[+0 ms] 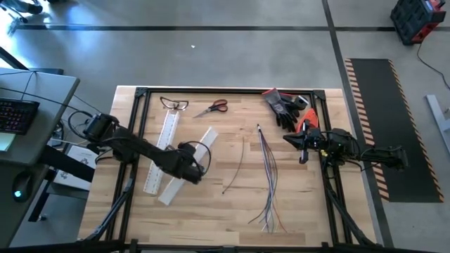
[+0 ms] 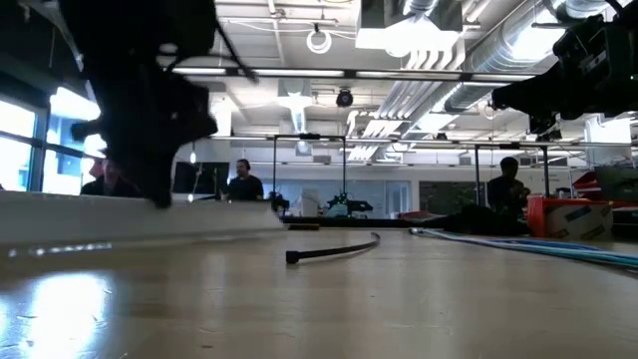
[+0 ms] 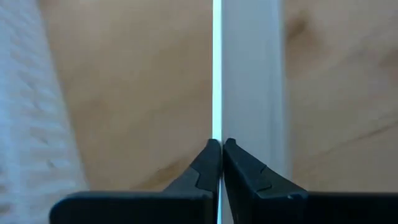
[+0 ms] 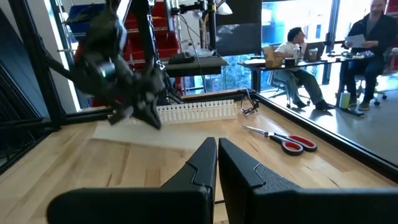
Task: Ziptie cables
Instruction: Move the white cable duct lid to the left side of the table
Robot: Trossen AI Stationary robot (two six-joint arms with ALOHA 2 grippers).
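Note:
The cables (image 1: 268, 179), thin grey, blue and dark wires, lie loose on the wooden table right of centre, and show in the low view as cables (image 2: 528, 244). A dark curved strand (image 1: 235, 167) lies beside them. My left gripper (image 1: 191, 174) is shut on a plain white bar (image 1: 205, 139) that lies slanted on the table's left half, next to the white slotted channel (image 1: 163, 144). My right gripper (image 4: 217, 146) is shut on nothing; in the high view this right gripper (image 1: 292, 140) waits at the table's right edge, pointing level. My left gripper pinches the white bar's thin raised edge (image 3: 216, 106) between its two fingertips (image 3: 208, 158). The fingers come slanting down from above and lie in line with the bar's length. The bar rests on the table (image 2: 140, 227).
Scissors (image 1: 213, 107) and safety glasses (image 1: 174, 104) lie at the far edge, black and orange gloves (image 1: 285, 105) at the far right corner. A black frame (image 1: 137, 126) borders the table. People sit in the room beyond. Bare wood shows near the front edge.

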